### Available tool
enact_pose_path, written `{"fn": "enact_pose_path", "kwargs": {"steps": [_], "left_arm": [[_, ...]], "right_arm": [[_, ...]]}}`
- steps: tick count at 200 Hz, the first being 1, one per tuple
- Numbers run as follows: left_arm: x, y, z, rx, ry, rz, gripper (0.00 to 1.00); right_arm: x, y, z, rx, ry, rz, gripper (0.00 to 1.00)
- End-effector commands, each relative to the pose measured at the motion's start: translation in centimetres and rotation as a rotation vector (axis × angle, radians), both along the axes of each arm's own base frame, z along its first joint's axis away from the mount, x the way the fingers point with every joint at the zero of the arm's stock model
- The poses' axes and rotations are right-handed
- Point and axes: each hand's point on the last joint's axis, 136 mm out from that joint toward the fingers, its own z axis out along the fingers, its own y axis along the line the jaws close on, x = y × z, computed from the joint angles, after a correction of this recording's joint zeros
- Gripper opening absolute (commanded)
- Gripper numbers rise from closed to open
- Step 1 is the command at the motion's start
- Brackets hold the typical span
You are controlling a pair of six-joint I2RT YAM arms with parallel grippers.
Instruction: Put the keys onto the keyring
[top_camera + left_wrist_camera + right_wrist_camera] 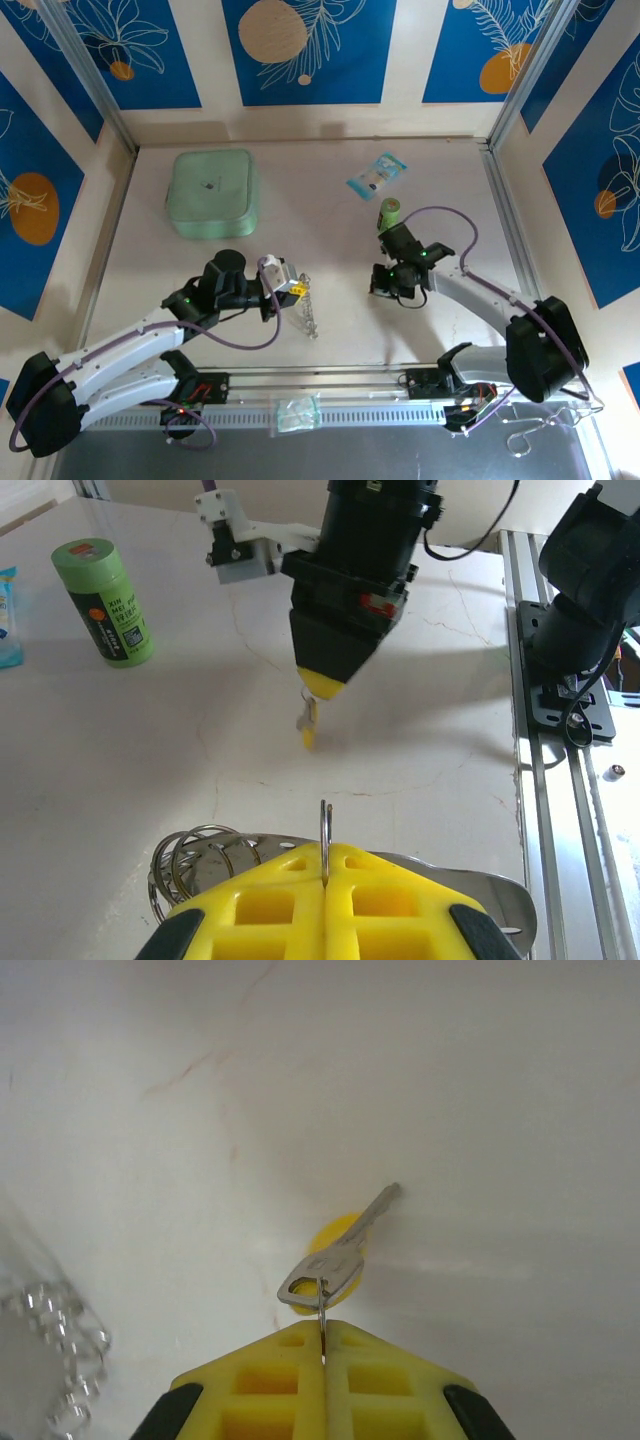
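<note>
At the bottom centre of the left wrist view, the left gripper (pixel 325 865) has its yellow fingers pressed fully together on a strand of the thin silvery wire keyring (pixel 325 825). The strand pokes up between the tips, and a cluster of shiny metal rings (pixel 195 855) strung on it bunches at lower left. Facing it at upper centre, the right gripper (pixel 322 685) points down at the pale tabletop (pixel 150 750). It is closed on a thin ring holding the small silvery metal key and a yellow plastic tag (pixel 308 725), which hang from its tips, near the keyring but apart from it. The right wrist view puts the pinch on the ring through the key's hole, with the blade slanting to the upper right.

The step in hand looks like threading the key's hole onto the wire. To do it well, the left gripper should hold steady while the right brings the hole square to the upright strand, slowly, since thin wire flexes and a key hanging from a ring can pivot. I cannot tell whether that strand is a free end. The tall green cylinder (pixel 105 600) at upper left stands well apart.
</note>
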Motion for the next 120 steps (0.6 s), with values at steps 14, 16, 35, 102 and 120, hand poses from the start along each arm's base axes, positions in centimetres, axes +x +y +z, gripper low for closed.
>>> {"fn": "enact_pose_path", "kwargs": {"steps": [14,16,35,102,120], "left_arm": [[-0.2,-0.4,0.0,-0.001,-0.024,-0.021,0.0],[-0.2,-0.4,0.0,0.0,-0.024,-0.023,0.0],[-0.3,-0.4,-0.1,0.001,-0.022,-0.027,0.0],[-0.4,-0.6,-0.2,0.001,-0.014,-0.036,0.0],[-0.4,-0.8,-0.3,0.002,-0.002,-0.043,0.0]], "right_arm": [[-2.5,1.7,-0.7,-0.035,0.058,0.236,0.0],[-2.5,1.8,-0.7,-0.036,0.059,0.241,0.0],[-2.9,3.1,-1.0,-0.01,0.06,0.299,0.0],[-3.4,5.4,-2.2,0.007,0.085,0.393,0.0],[-3.2,6.0,-2.4,0.026,0.087,0.393,0.0]]}}
